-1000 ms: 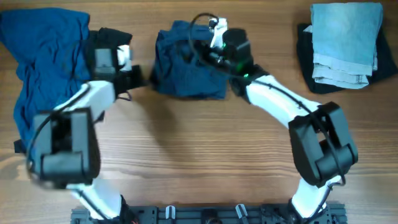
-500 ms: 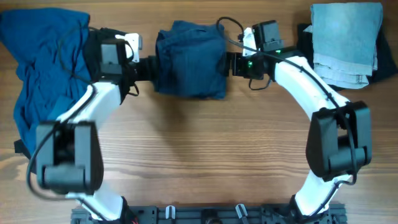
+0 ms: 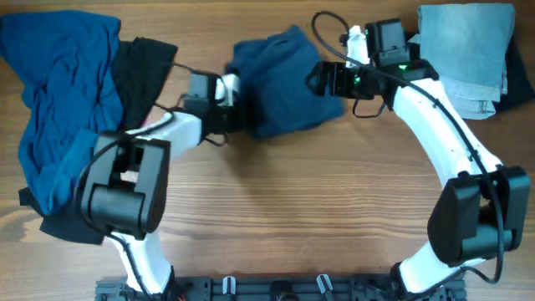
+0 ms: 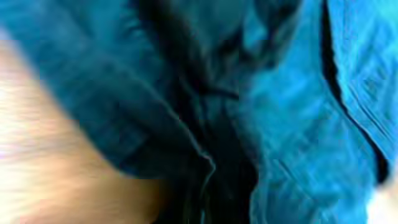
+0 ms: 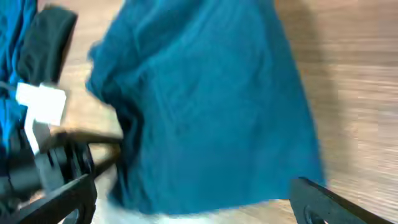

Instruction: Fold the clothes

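Observation:
The folded dark navy denim shorts [image 3: 284,79] lie tilted at the back middle of the table. My left gripper [image 3: 232,117] is pressed into the bundle's left edge. In the left wrist view the navy fabric [image 4: 186,93] fills the frame and hides the fingers. My right gripper [image 3: 322,81] is at the bundle's right edge. In the right wrist view its fingers [image 5: 189,186] are spread wide with the navy shorts [image 5: 211,106] between and ahead of them.
A loose brighter blue garment [image 3: 58,92] and a black piece [image 3: 138,67] lie at the far left. Folded pale denim [image 3: 464,54] rests on a black piece [image 3: 410,58] at the back right. Bare wood table [image 3: 276,209] is in front.
The navy bundle has shifted right and turned askew. My left gripper followed it rightward from beside the black piece. My right gripper moved right, off the bundle's top to its right edge.

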Motion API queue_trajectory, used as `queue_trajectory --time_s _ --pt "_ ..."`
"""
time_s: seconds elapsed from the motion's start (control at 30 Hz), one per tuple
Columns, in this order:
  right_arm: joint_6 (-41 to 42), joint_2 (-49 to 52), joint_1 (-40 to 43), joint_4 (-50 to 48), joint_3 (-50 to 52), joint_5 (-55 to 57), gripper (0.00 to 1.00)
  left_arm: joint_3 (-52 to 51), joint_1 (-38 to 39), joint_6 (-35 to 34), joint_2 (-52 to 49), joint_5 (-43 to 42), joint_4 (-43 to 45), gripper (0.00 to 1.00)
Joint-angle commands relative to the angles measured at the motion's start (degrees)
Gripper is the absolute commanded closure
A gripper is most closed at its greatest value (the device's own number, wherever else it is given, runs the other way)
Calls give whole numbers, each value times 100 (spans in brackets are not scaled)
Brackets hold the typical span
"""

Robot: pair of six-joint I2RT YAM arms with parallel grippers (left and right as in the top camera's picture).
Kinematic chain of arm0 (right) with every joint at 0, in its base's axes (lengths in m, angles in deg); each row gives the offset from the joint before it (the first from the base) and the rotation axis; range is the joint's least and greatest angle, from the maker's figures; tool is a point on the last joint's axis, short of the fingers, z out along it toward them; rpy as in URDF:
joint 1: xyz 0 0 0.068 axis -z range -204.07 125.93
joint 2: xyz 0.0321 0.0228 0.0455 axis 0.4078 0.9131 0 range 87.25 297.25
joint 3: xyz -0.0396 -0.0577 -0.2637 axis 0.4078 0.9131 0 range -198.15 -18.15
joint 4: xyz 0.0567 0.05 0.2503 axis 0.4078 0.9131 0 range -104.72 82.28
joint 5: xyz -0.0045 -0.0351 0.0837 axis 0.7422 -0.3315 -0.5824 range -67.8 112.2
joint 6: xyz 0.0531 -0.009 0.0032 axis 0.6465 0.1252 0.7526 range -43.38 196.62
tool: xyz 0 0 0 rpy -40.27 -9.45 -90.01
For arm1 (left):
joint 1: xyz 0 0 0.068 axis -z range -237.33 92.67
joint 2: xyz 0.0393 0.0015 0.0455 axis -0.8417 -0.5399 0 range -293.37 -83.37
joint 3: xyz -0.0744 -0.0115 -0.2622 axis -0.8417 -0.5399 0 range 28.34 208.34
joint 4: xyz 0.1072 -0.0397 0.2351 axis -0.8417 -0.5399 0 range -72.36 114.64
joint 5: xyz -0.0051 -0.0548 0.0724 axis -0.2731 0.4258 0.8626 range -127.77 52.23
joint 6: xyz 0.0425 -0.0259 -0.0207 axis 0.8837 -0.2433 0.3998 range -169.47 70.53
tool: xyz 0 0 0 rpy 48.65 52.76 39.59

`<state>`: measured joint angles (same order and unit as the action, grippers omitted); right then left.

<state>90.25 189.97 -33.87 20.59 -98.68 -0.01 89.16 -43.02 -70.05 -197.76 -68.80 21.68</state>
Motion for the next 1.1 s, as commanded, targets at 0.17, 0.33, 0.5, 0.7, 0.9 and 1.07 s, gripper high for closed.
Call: queue_trajectory --time_s 0.17,0.33,0.5,0.7,0.9,1.07 --pt "634 -170 466 184 -101 -186 0 -4 946 -1869 168 -1606 966 1" --pt "1827 -210 455 1150 -72 -227 0 -4 26 -1134 1390 -1582 433 0" --pt "2122 -208 133 2022 297 -138 0 -4 -726 -612 2208 -533 -55 0" --pt "2785 -199 -376 164 1770 -66 0 -4 -885 -367 2214 37 -271 0" --pt "2920 9 -780 -1585 2326 319 0 -4 -885 -208 2214 417 -293 1" --pt "3289 682 -964 -1954 2326 293 1 -4 -885 -210 2214 568 -343 0"
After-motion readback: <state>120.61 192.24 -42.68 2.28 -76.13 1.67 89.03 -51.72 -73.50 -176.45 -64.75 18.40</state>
